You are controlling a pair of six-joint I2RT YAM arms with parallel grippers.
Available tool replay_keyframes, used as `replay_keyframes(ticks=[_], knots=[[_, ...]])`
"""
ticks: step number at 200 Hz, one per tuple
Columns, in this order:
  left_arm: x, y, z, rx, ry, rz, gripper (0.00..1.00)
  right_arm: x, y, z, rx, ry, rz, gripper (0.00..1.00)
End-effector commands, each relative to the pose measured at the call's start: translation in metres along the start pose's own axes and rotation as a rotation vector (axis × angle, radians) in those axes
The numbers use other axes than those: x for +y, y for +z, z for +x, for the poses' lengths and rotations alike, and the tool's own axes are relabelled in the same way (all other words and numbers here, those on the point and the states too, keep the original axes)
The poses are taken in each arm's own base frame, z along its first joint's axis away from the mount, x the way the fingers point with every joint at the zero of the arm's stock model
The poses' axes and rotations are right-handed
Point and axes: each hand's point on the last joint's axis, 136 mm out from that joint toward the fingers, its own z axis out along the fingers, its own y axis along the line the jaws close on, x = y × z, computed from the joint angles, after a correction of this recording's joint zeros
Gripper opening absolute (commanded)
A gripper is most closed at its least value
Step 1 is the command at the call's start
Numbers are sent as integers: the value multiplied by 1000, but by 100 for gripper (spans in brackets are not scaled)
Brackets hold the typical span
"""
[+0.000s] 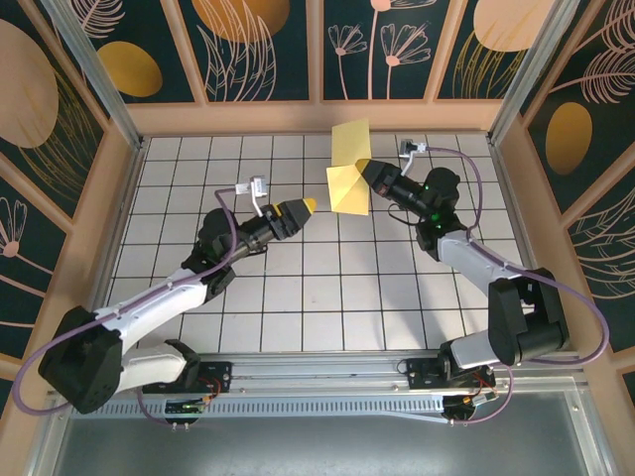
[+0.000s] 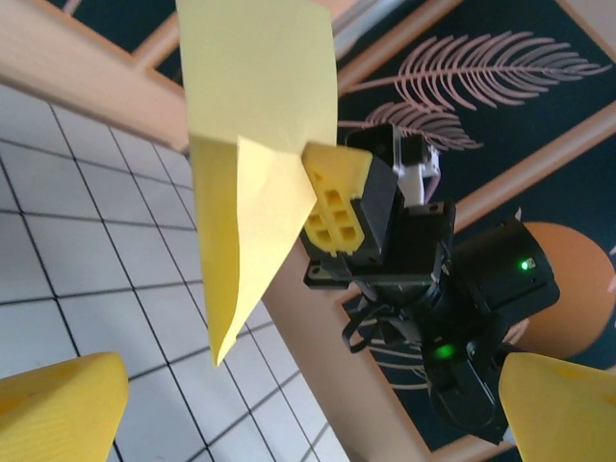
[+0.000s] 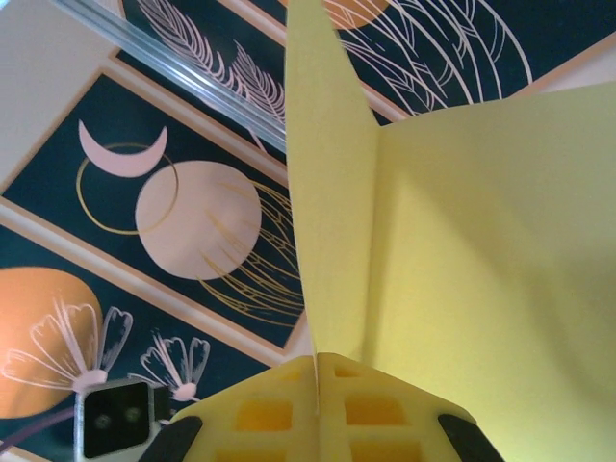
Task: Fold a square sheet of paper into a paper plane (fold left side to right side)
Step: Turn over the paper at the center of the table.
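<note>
Paper plane (image 1: 348,169) sits clamped in the right fingers (image 1: 363,171); left fingers (image 1: 309,204) spread apart, nearby, not touching it.

A lab test cell: white gridded table (image 1: 327,317), decorative botanical wall panels (image 1: 258,45).

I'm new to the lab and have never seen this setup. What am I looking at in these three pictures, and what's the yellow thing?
These are two robot arms bolted at the near edge of a white tiled table. The overhead picture looks down from behind them. The other two come from small cameras on each arm's wrist.

The yellow thing is the sheet of paper, already folded into a paper plane. The right hand is shut on it and holds it up off the table; its wrist view shows the paper clamped between the yellow fingers. The left hand is open and holds nothing, its fingertips pointing toward the paper from a short way off.
</note>
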Motion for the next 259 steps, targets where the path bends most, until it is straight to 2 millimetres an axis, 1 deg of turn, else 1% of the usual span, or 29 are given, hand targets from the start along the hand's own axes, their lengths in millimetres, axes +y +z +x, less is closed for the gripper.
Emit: replay_keyframes(ticks=[1,32,46,72,84,109,142,202,259], knots=[[-37,13,-3,24,9,150,98,20,-6,-1,-9,66,-70,0],[-37,31,3,56,-1,172,97,29,-9,1,-5,88,-94,0],[-34,38,6,69,-10,163,96,32,-9,1,-3,91,-100,0],[-22,45,9,75,-35,137,95,36,-11,3,0,95,-105,0],[-24,48,11,82,-42,154,94,37,-12,3,-3,96,-108,0],[-33,55,15,115,-45,200,85,38,-11,6,2,104,-108,0],[-36,58,14,120,-34,208,73,34,-9,10,0,119,-96,0],[-28,61,14,115,-34,171,48,31,-7,15,4,137,-80,0],[-20,61,16,115,-32,130,29,29,-8,17,10,128,-67,0]])
